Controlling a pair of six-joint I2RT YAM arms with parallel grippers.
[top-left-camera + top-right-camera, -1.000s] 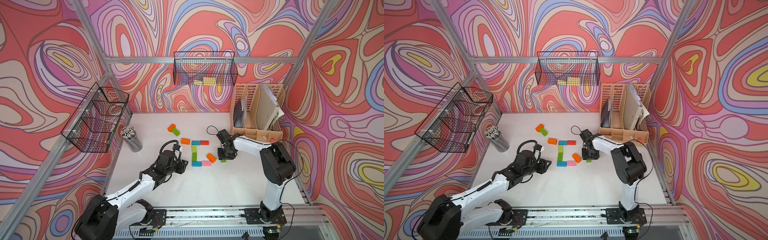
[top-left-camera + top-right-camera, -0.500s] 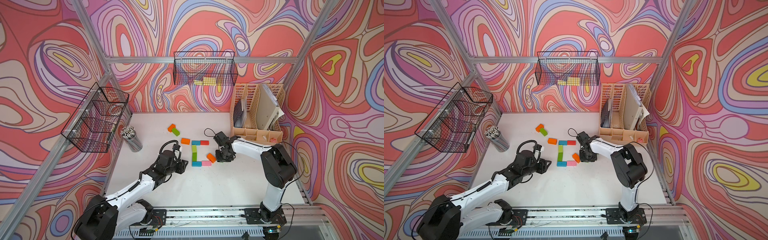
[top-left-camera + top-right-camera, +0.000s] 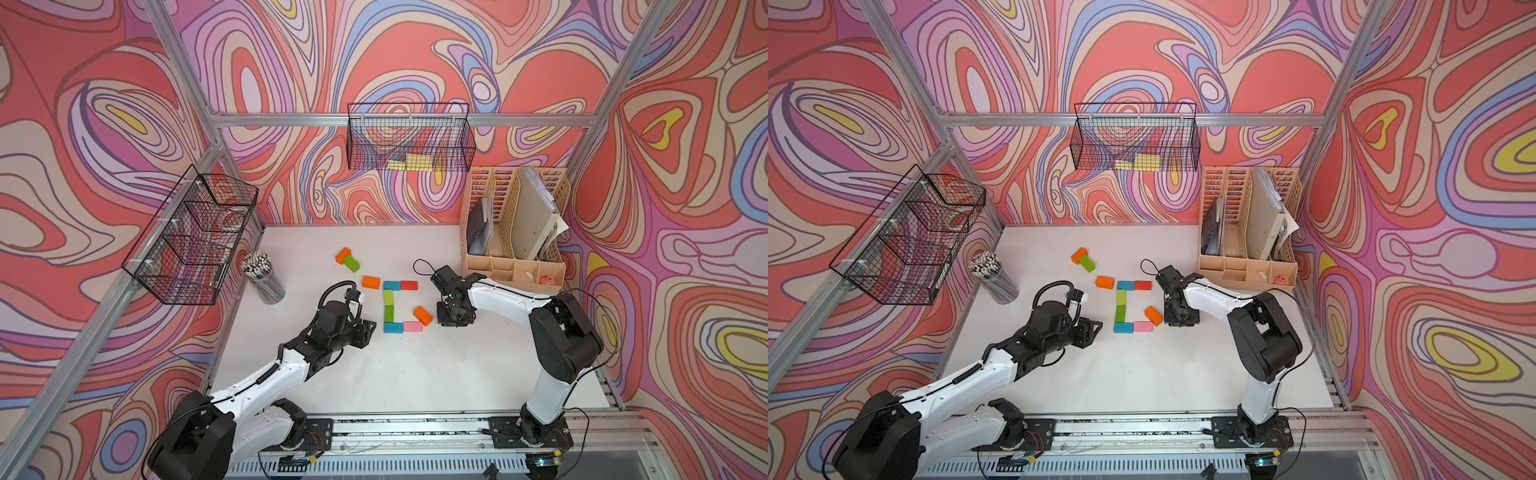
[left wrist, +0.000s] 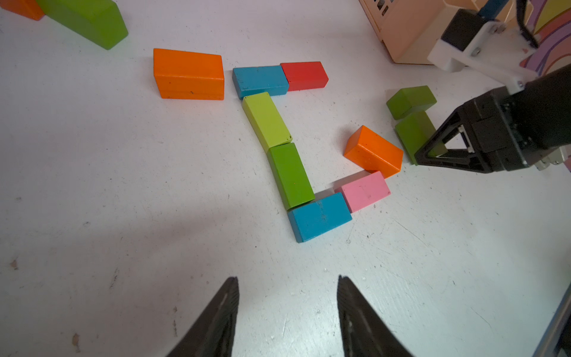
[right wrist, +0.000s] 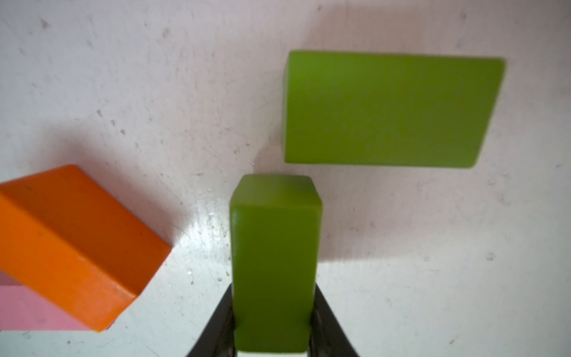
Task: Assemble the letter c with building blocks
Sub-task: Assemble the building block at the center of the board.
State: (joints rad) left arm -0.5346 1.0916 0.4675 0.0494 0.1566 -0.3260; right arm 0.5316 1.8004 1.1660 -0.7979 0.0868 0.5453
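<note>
right now your right gripper (image 5: 273, 296) has its fingers narrow, clamped on the 2 long sides of a green block (image 5: 275, 247). the block's long axis runs straight out in line with the fingers, toward a second green block (image 5: 386, 111) lying crosswise just beyond it. the half-built c (image 3: 388, 305) opens toward this nearer arm, past the tilted orange block (image 3: 423, 316); your left gripper (image 4: 287, 309) hangs wide and empty on the spine side.
</note>
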